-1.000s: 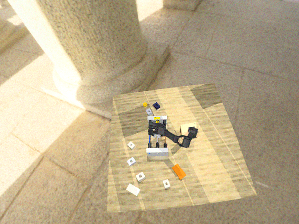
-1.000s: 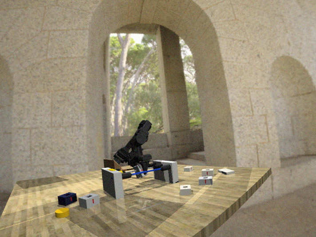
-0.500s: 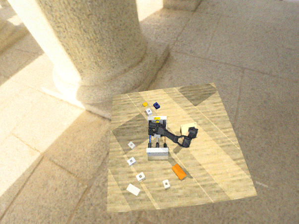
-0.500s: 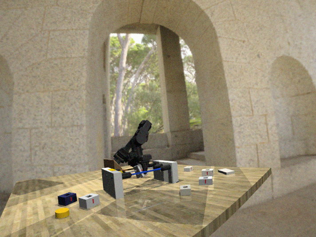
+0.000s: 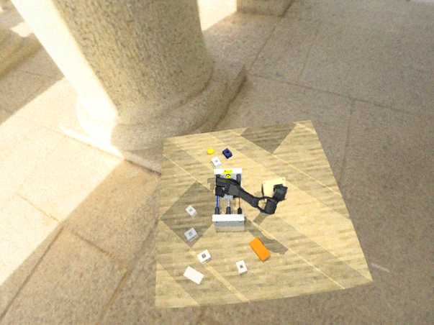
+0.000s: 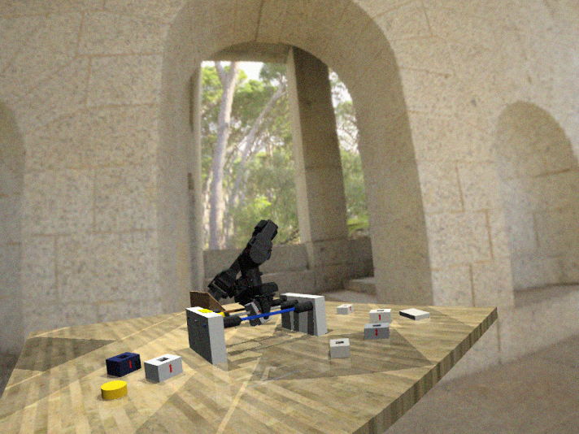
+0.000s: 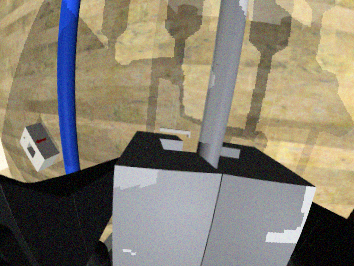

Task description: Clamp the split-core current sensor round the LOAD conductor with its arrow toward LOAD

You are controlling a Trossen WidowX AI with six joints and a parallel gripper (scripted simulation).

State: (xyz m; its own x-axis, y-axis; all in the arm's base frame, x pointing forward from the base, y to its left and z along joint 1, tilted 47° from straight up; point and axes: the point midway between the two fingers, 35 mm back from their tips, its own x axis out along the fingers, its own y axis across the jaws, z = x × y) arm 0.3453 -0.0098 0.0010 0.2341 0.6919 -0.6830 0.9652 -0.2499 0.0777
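Your fingers (image 5: 225, 195) (image 6: 262, 314) are clenched on the grey sensor (image 6: 255, 314) (image 7: 200, 215), which you have at the grey middle cable (image 7: 222, 75) of 3, its 2 halves meeting along 1 thin seam. You have the blue cable (image 5: 217, 201) (image 6: 268, 314) (image 7: 68, 85) to one side, apart from the sensor, and 2 upright white blocks (image 5: 228, 218) (image 6: 215, 338) on the counter (image 5: 312, 247) (image 6: 299, 388) carry the cables' ends.

The black arm (image 5: 251, 198) (image 6: 250, 261) reaches down, its fingers (image 5: 225, 195) (image 6: 263, 311) closed on something.
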